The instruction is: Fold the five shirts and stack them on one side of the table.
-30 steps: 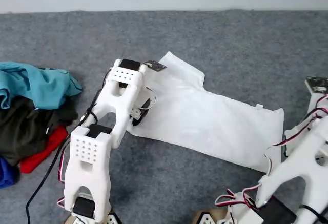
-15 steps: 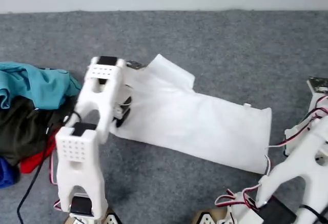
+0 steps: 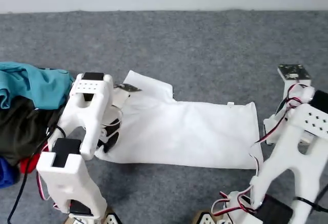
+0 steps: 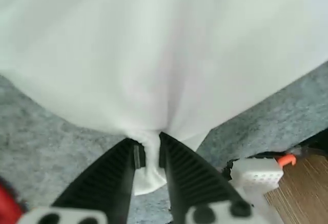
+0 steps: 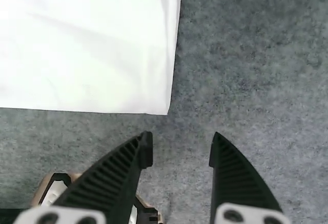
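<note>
A white shirt [image 3: 179, 131] lies spread across the grey table, its hem toward the right arm. My left gripper [image 4: 148, 155] is shut on the shirt's edge [image 4: 146, 170], pinching a bunched fold of cloth; in the high view it sits at the shirt's left end [image 3: 110, 131]. My right gripper [image 5: 177, 149] hangs open just off the shirt's near right corner [image 5: 166, 108], touching nothing. In the high view the right arm [image 3: 297, 131] stands beside the hem.
A pile of other shirts, teal [image 3: 36, 83], dark [image 3: 23, 129], red [image 3: 28, 162] and blue [image 3: 5, 172], lies at the table's left edge. Grey carpet [image 3: 205, 44] covers the far side. The arm bases stand along the near edge.
My left gripper has dragged the white shirt leftward and toward the near edge, straightening it. The right arm has swung in toward the shirt's hem.
</note>
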Controlling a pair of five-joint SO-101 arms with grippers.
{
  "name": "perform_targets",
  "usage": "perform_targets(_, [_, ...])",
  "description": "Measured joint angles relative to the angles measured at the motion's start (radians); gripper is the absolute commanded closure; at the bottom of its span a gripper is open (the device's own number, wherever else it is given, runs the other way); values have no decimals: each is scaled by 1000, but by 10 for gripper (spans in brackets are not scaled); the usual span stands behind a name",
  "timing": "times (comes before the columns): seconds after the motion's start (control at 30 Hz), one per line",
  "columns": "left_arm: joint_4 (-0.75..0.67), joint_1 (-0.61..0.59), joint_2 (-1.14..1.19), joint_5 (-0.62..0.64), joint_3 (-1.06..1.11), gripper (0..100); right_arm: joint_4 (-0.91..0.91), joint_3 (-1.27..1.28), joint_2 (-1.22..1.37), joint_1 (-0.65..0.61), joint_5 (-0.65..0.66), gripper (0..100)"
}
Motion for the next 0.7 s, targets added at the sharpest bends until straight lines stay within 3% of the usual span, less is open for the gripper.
perform_targets(0.4, [-23, -3, -9, -5, -5, 882, 0, 0, 0, -3, 0, 808])
perform_targets(0.7, [5, -2, -9, -75, -110, 879, 0, 0, 0, -3, 0, 808])
